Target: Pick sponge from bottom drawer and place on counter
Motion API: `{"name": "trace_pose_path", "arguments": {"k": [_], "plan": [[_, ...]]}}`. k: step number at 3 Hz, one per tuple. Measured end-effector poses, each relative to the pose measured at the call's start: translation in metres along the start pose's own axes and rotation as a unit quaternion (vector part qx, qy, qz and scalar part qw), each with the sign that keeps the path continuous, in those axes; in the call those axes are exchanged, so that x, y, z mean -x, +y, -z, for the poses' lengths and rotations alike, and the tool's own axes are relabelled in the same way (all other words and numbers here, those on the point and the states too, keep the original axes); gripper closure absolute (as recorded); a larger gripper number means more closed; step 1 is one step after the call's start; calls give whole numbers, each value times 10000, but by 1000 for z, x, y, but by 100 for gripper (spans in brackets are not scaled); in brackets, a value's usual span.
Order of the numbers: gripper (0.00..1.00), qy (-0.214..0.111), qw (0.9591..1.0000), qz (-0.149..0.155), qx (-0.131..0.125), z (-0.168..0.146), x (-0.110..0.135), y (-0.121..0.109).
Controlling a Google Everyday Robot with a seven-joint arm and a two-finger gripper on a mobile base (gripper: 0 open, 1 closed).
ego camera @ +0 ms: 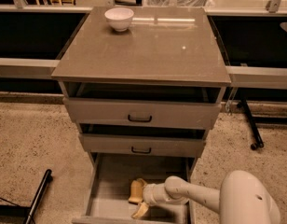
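The bottom drawer (102, 190) is pulled out, showing its grey floor. A pale-yellow sponge (136, 190) lies on that floor near the middle. My gripper (140, 202) reaches into the drawer from the right, right beside the sponge. It is open: one cream finger (140, 212) sticks out toward the drawer front, apart from the sponge. The other finger is hidden at the sponge. The grey-brown counter (153, 45) tops the cabinet above.
A white bowl (119, 18) stands at the counter's back left. The two upper drawers (140, 113) with black handles sit slightly out above my arm (199, 197). A black bar (38, 195) lies on the floor at left, and a black stand leg (250, 129) at right.
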State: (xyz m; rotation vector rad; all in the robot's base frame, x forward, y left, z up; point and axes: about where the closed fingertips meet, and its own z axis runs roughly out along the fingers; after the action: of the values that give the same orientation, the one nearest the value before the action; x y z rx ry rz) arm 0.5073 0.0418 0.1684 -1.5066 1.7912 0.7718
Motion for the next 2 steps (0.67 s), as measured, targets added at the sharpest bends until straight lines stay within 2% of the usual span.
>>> {"name": "trace_pose_path", "arguments": {"k": [1, 2], "plan": [[0, -164, 9997, -152, 44, -16, -11, -3], [4, -243, 9996, -153, 18, -25, -20, -14]]}}
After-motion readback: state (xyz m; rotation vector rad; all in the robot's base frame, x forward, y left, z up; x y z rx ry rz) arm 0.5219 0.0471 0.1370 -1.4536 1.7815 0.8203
